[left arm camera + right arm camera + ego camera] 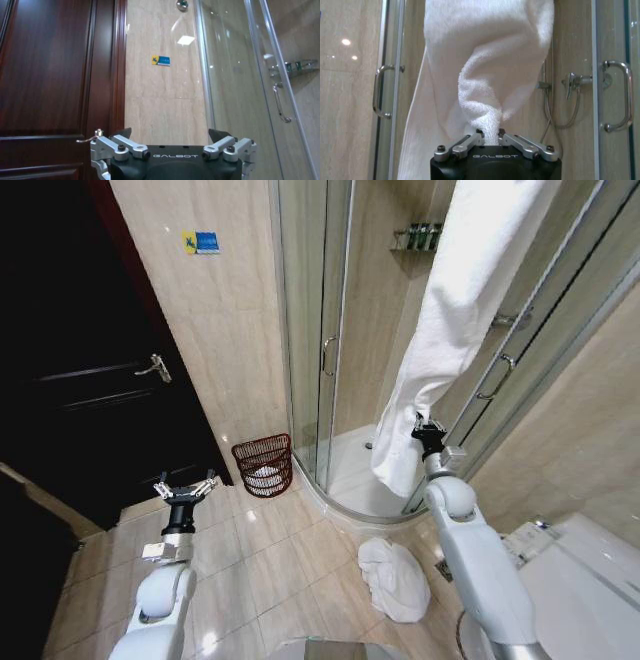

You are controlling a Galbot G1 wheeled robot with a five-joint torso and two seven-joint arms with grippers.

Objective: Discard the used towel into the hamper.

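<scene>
1. The towel (450, 310) hangs as a long white drape in the upper right of the head view, running from the top edge down to mid-frame in front of the shower door (520, 350). Its lower part is bunched into a fold.
2. The right gripper (428, 430) sits just right of centre in the head view. The right wrist view shows its fingers (470, 141) pressed together on that fold, pinching the cloth.
3. The hamper (263, 465) stands on the floor (250, 560) left of centre, against the wall (220, 330) beside the shower glass, well apart from the towel. Something pale lies inside it.
4. A second white towel (393, 578) lies crumpled on the floor at lower centre-right, untouched by either gripper.
5. The left gripper (185, 488) hovers at lower left, near the hamper, with fingers spread wide and nothing between them.
6. Judged step: the grasp is made, but the towel is not yet pulled free.
7. The next move likely calls for drawing the towel down off its hanging point without losing the pinch, then carrying it left across the frame to above the hamper's open top.
</scene>
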